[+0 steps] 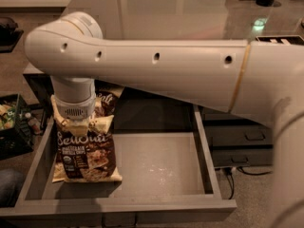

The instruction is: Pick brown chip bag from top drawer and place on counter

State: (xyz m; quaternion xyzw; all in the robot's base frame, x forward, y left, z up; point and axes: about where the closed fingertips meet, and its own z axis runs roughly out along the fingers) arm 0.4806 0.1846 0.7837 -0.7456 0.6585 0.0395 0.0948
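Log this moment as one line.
stage: pick | tool: on top edge of brown chip bag | bag: left side of top drawer | counter: bag not there yet

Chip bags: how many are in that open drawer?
2. One chip bag is being lifted at the left of the drawer, its top held in the pincer; a second bag peeks out behind it, mostly hidden by the arm. More may be hidden.

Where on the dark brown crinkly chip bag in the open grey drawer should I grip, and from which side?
Take the dark brown crinkly chip bag by its crumpled cream top band, coming straight down from above. It is by the left wall of the wide grey drawer, so its left side is boxed in. The gripper is closed on that band.
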